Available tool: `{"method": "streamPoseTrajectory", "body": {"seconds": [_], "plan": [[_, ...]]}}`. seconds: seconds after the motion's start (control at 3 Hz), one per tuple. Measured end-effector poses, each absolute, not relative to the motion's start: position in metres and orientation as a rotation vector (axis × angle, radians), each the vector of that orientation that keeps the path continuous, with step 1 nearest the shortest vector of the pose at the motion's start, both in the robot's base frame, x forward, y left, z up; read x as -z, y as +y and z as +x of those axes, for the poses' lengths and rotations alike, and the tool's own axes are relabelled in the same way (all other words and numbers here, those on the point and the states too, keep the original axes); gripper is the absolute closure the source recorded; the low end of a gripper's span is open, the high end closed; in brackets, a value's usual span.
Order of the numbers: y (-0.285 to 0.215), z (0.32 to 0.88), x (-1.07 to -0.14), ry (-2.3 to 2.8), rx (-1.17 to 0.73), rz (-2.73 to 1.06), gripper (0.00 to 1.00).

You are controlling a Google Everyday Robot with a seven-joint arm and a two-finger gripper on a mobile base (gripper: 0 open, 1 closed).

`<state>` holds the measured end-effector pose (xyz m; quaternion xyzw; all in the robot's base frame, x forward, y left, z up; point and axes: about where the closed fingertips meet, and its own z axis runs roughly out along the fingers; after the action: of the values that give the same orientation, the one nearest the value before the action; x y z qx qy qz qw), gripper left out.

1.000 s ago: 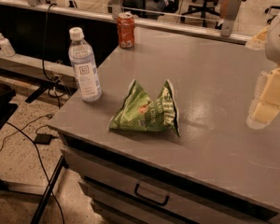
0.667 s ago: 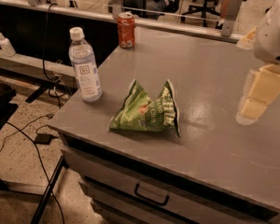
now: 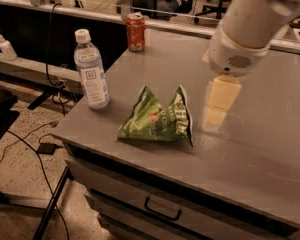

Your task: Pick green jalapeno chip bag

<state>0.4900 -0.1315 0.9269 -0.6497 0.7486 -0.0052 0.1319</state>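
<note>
The green jalapeno chip bag (image 3: 157, 119) lies crumpled near the front edge of the grey table (image 3: 260, 139), its white lettering facing up. My gripper (image 3: 216, 115) hangs from the white arm (image 3: 250, 24) and points down at the table. It is just to the right of the bag, well above the surface and apart from the bag. Nothing shows in the gripper.
A clear water bottle (image 3: 91, 69) stands upright at the table's left edge, left of the bag. A red soda can (image 3: 135, 32) stands at the far edge. Drawers with a handle (image 3: 162, 210) are below the front edge. Cables lie on the floor (image 3: 20, 149) at left.
The arm and gripper have moved left from the right edge of the view toward the bag. The bag, bottle and can have not moved on the table.
</note>
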Motion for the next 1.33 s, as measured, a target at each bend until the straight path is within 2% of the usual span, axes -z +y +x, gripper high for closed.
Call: {"method": "streamPoseTrajectory", "body": {"seconds": [0.67, 1.33], "plan": [[-0.043, 0.485, -0.897, 2.084, -0.188, -2.054, 0.00], [-0.003, 0.471, -0.864, 2.069, -0.241, -2.122, 0.00]]}}
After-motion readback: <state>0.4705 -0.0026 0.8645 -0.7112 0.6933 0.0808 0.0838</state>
